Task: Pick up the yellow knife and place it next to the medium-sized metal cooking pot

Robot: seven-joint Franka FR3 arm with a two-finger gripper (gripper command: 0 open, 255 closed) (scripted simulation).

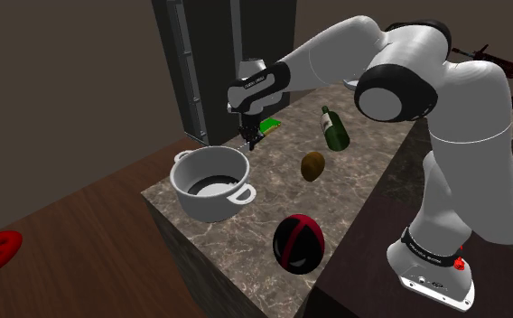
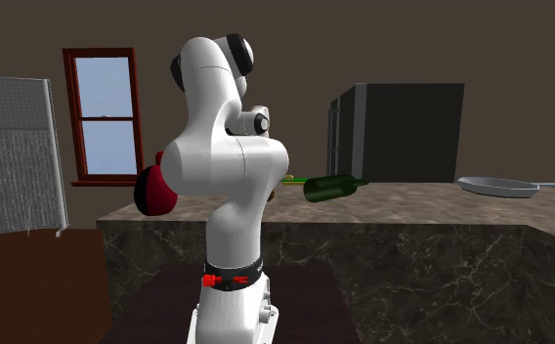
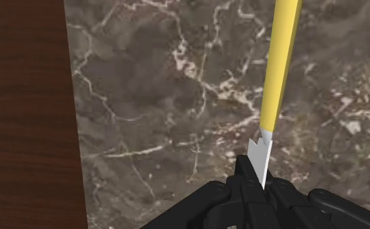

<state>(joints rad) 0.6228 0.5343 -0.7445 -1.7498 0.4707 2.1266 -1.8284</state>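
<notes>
The marble worktop (image 1: 237, 242) carries everything, a long slab with a wooden floor (image 3: 21, 117) beyond its edge. The white arm (image 1: 462, 117) reaches from its stand across the slab towards the shoulder view's left and bends down over the far part.

The grey two-handled pot (image 1: 205, 208), the target, stands upright near the worktop's left edge in the shoulder view, with bare marble around it. That leaves room to lay something alongside. A red-and-black ball (image 1: 298, 242) sits nearer the stand, well apart from the pot. A green bottle (image 1: 335, 129) lies on its side further back, a brown rounded lump (image 1: 312, 166) lies between bottle and ball, and a small green item (image 1: 270, 125) lies just behind the hand.

The knife (image 3: 278, 71) is off the surface and in the robot's grasp. The gripper (image 3: 258, 177) is pressed together on the silvery blade, so the long yellow handle sticks straight out ahead of the fingers over the marble. Pinching the thin flat blade rather than the rounder handle probably gives the pads a surer seat, but the heavier end then hangs free.

In the shoulder view the gripper (image 1: 250, 137) hovers just beyond the pot's far rim. I judge this the carrying stage, close to the set-down, with lowering and release to come. The handle must clear the pot's rim and nearest lug.
</notes>
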